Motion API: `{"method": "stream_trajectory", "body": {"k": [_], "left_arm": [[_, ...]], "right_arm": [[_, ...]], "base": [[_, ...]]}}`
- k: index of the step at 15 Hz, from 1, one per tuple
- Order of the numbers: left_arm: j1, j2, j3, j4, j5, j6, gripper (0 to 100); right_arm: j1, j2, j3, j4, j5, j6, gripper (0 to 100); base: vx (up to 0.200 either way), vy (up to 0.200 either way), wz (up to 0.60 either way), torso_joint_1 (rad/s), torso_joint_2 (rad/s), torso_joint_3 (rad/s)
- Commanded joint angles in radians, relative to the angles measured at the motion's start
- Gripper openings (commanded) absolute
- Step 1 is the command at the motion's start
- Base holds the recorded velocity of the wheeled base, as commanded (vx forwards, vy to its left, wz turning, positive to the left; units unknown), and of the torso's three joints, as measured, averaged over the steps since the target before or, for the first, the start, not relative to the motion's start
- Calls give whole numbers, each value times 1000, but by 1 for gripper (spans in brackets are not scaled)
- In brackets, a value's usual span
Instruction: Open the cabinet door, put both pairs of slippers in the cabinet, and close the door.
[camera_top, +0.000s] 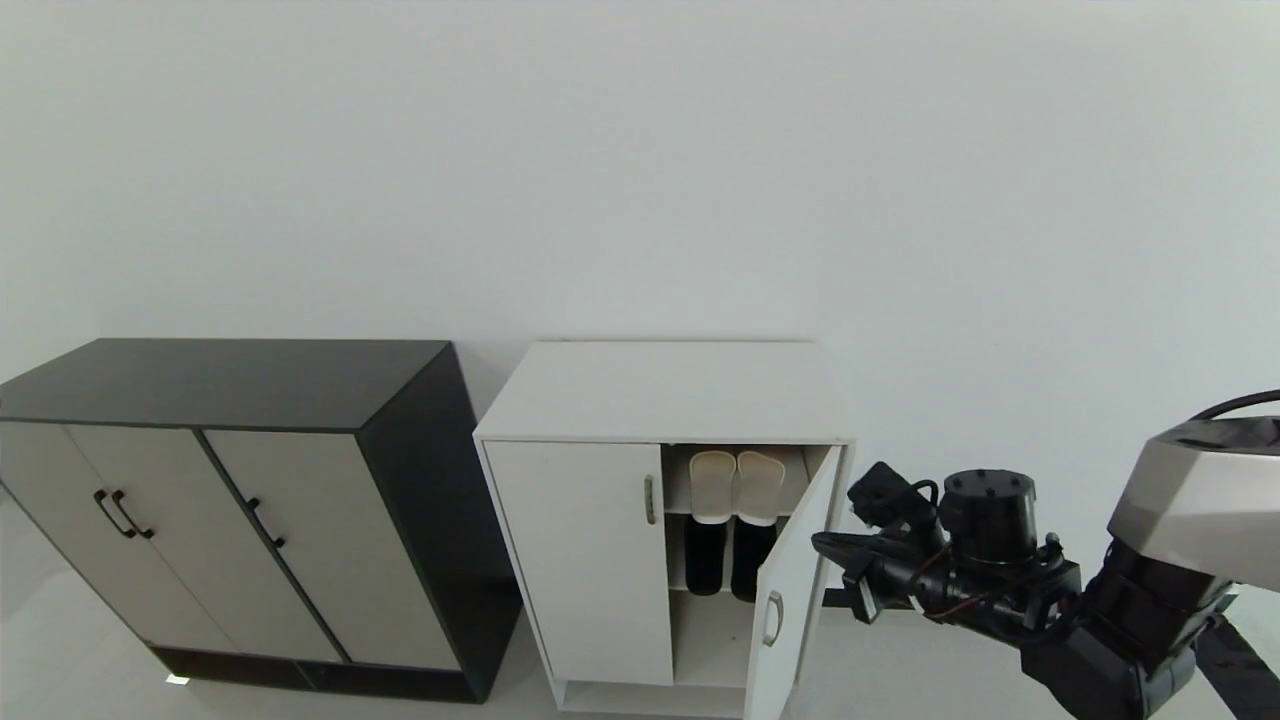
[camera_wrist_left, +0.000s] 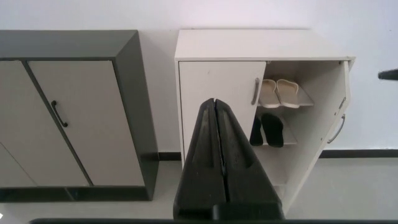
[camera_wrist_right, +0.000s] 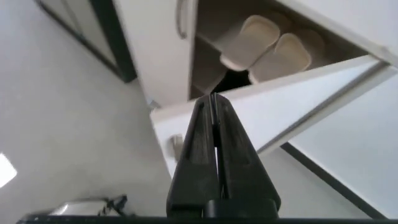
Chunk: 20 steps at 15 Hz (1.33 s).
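White laminated board forms the small two-door cabinet (camera_top: 660, 390) standing low in the middle of the head view, against a plain pale wall (camera_top: 640, 150). Its left-hand door (camera_top: 580, 560) is shut, with a slim metal handle (camera_top: 650, 500) at its inner edge. Its right-hand door (camera_top: 795, 590) stands partly open, swung out toward the camera, and carries a curved metal pull (camera_top: 772, 618) on its outer face.

In the opening, a pair of cream slippers (camera_top: 737, 485) lies side by side on the top shelf. Directly beneath, a pair of black slippers (camera_top: 728, 555) sits on the middle shelf.

The right tool (camera_top: 822, 545) is at the lower right of the head view, level with the middle shelf. Its tips point left at the hinged side of the right-hand door; whether they touch the panel cannot be told. In the right wrist view its two black fingers (camera_wrist_right: 199, 137) are pressed together with nothing between them. The left tool (camera_wrist_left: 214, 102) has its fingers likewise closed flat against each other, gripping nothing. It sits well back from the two-door cabinet, aimed at the left-hand door.

At the left of the head view, just beside the two-door cabinet, stands a wider black cabinet with grey doors (camera_top: 410, 460). All three of its doors are shut and bear black bar handles (camera_top: 125, 513). Both cabinets rest on a pale floor (camera_top: 80, 650).
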Motion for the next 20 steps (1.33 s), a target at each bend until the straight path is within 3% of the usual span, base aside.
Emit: {"method": "stream_trajectory", "body": {"k": [1,9,12,14,20], "left_arm": [[0,2,0,0,0,0,0],[0,2,-2,0,0,-2,0],[0,2,-2,0,0,-2,0],[0,2,0,0,0,0,0],[0,2,-2,0,0,0,0]], "right_arm": [[-61,39,52,-13,26,-46,0],[-77,149,91,-62,63,-155,0],[-54,192,52,-72,49,-157,0],[-23,220,36,-103,-22,-155,0],[-5,275,-80,-102,-22,-147,0]], "base": [[0,0,0,0,0,0],[25,0,0,0,0,0],[0,0,0,0,0,0],[0,0,0,0,0,0],[0,0,0,0,0,0]]}}
